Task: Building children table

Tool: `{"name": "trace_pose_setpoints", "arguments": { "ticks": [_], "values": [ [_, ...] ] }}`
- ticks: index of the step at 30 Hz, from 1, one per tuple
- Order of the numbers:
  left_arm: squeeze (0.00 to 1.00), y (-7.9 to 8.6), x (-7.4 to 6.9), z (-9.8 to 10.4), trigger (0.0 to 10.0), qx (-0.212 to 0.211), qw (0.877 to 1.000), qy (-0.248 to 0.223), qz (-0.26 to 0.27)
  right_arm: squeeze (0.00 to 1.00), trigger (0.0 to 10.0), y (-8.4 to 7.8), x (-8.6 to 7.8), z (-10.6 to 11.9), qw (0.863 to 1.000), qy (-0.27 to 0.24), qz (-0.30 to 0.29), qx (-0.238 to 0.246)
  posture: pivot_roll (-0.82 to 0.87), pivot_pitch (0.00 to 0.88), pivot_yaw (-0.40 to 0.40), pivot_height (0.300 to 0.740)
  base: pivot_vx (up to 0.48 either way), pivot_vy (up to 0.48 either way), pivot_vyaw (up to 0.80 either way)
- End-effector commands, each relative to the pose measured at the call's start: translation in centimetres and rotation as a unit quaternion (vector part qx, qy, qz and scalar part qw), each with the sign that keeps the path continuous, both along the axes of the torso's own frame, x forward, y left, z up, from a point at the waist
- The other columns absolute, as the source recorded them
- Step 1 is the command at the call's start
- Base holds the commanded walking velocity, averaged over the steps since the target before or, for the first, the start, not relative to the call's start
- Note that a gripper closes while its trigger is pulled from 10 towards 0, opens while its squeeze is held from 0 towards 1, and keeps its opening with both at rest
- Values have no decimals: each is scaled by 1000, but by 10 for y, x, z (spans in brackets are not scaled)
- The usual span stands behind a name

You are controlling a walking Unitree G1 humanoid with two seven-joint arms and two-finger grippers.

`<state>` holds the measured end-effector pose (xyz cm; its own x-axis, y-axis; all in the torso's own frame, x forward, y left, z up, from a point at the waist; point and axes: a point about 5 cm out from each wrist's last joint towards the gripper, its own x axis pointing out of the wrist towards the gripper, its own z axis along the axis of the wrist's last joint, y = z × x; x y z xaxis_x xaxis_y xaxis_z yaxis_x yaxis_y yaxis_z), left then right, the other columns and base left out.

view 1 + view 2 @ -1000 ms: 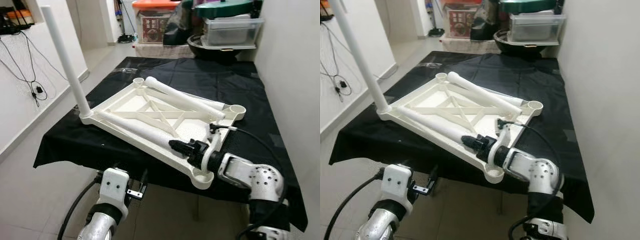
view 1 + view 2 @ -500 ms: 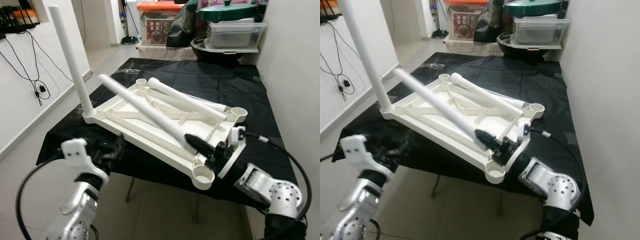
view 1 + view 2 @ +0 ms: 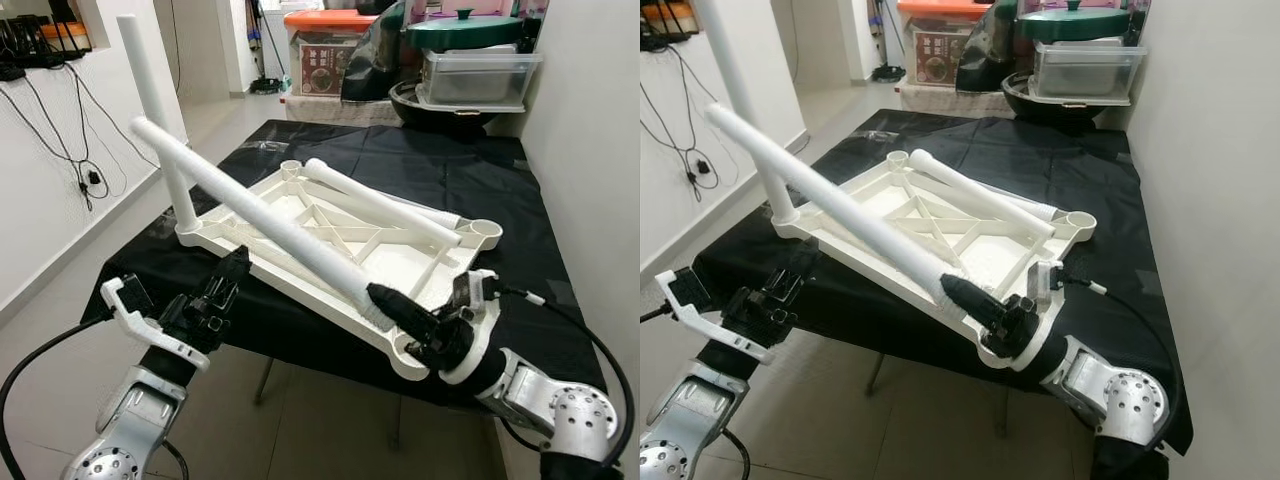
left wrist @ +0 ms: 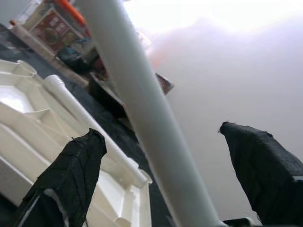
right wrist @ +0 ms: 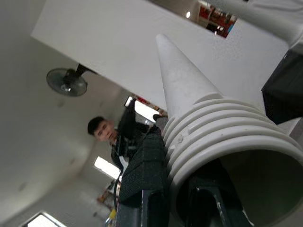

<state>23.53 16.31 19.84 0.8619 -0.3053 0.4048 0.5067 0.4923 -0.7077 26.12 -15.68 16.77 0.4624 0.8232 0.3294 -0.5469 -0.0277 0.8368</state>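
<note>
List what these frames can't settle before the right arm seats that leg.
- Near corner socket: right gripper covers part of its rim in both eye views.
- Held leg: threaded end sits between the fingers; the right wrist view looks into its bore, not at the socket.
- Upright leg: its top is cut off by the right eye view's upper edge.
- Left gripper: open beneath the held leg, contact unclear.

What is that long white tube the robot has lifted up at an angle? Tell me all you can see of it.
The long white tube looks like a plastic table leg: smooth, round and hollow, with a ribbed, threaded end. The right gripper is shut on that threaded end, near the front corner socket of the upturned white tabletop. From there the tube slants up and away over the tabletop towards the robot's left, its far end free in the air. The left gripper is open beneath it, not touching.
</note>
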Motion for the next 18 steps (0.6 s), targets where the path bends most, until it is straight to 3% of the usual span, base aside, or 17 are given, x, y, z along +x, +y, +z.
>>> {"name": "trace_pose_setpoints", "arguments": {
  "ticks": [1, 4, 6, 18],
  "values": [
    [0, 1, -3, 2, 10000, 4, 1000, -7, -14, 0, 0, 2, -5, 6, 999, -21, 22, 23, 70, 0, -29, 740, 0, 0, 0],
    [0, 4, -6, 7, 10000, -6, 999, -21, -30, 0, 0, 2, -14, 5, 998, -33, 47, 19, 69, 0, -28, 740, 0, 0, 0],
    [0, 8, -9, 10, 10000, -34, 997, -30, -58, 0, 0, 0, -20, 2, 997, -33, 63, 18, 69, 0, -28, 740, 0, 0, 0],
    [0, 27, -16, 18, 10000, -70, 994, -49, -63, 0, 0, -7, -31, -10, 996, -37, 83, -13, 71, 0, -32, 740, 0, 0, 0]
  ]
}}
